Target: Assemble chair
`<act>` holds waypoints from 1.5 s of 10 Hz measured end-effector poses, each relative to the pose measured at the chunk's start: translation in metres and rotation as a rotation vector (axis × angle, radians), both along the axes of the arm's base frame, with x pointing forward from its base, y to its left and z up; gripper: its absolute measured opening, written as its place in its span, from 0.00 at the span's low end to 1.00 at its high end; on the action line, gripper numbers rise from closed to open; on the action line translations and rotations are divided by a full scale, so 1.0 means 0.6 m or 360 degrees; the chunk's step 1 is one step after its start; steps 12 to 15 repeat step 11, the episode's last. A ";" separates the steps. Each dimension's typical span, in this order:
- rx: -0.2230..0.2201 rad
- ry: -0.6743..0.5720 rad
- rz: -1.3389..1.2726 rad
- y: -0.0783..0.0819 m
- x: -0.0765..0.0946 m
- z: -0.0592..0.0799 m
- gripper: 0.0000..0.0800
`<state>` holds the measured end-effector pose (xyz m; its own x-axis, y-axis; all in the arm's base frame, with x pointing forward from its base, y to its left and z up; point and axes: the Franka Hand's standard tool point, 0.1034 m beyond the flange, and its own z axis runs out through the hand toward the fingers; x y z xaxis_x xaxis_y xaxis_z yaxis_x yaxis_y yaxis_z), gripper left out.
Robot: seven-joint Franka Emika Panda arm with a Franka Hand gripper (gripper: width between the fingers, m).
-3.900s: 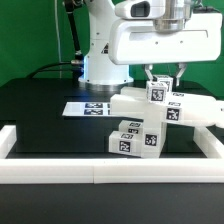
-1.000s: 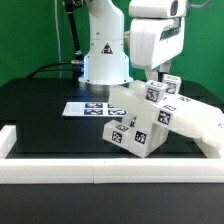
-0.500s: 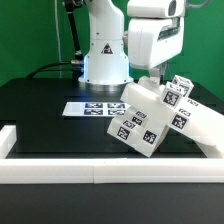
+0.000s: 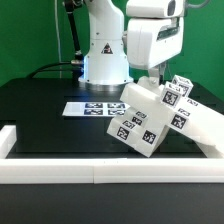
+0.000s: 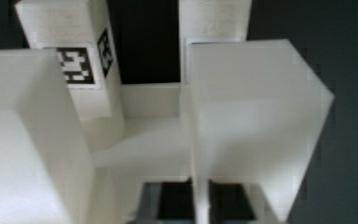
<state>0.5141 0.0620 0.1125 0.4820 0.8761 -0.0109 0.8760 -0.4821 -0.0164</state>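
Nearest is the border rail [image 4: 100, 172]. Behind it, toward the exterior view's right, the chair [image 4: 160, 115] rests at an angle on the table [image 4: 40, 110], likely being turned for fitting. The gripper [image 4: 165, 80] is closed at its top. Farther back lies the marker board [image 4: 85, 108].

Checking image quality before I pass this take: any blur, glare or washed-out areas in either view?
Exterior view: evenly lit and sharp, marker tags on the chair legible, white surfaces bright but not blown out. Wrist view: very close and soft, chair faces nearly featureless white, one tag readable.
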 end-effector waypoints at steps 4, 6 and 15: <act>0.0000 0.0000 -0.0004 -0.001 0.000 0.000 0.67; 0.0000 0.0000 -0.0005 -0.002 0.000 0.000 0.78; 0.0000 0.0001 -0.0009 -0.004 0.000 0.000 0.81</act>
